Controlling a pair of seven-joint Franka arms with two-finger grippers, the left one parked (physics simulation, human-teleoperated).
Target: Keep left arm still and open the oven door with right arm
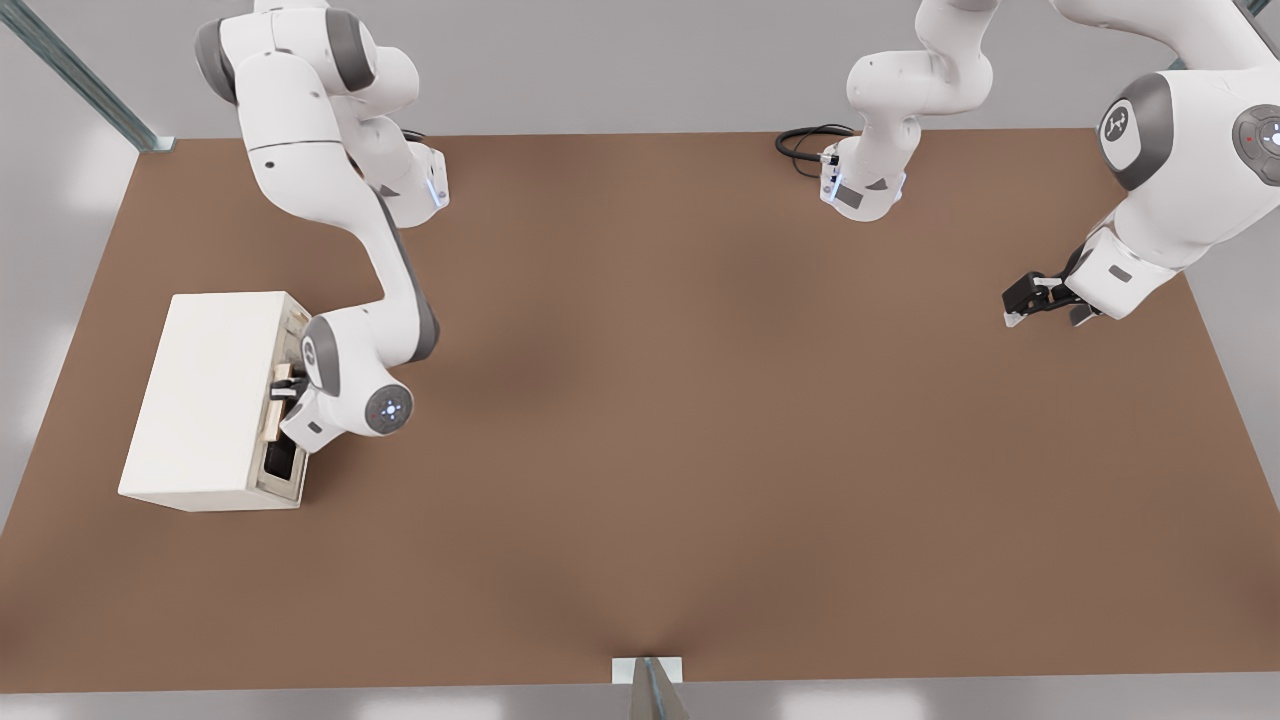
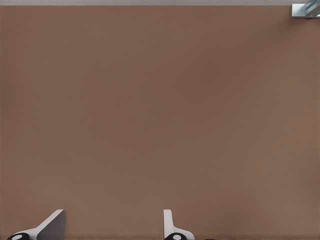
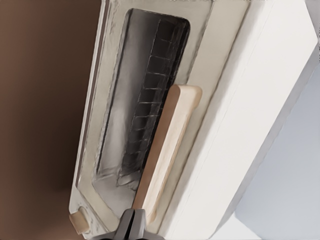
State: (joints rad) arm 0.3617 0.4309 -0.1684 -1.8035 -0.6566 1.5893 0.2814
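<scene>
Oven door point(image 3: 150, 115), cream frame, dark window, faces front view's right on oven point(image 1: 205, 400) at bench point(image 1: 700, 450) left side. Door looks shut or barely cracked; cannot tell which.

Tan bar handle point(image 3: 167, 150) runs along door's upper edge. Right arm point(image 1: 350, 250) reaches down to it; gripper point(image 1: 285, 388) sits at handle's end, not middle. Cannot tell whether jaws are closed on bar.

Risks, as judgement: off-centre hold may slip off handle end during pull; straight pull against hinge arc may drag light oven across bench instead of swinging door.
</scene>
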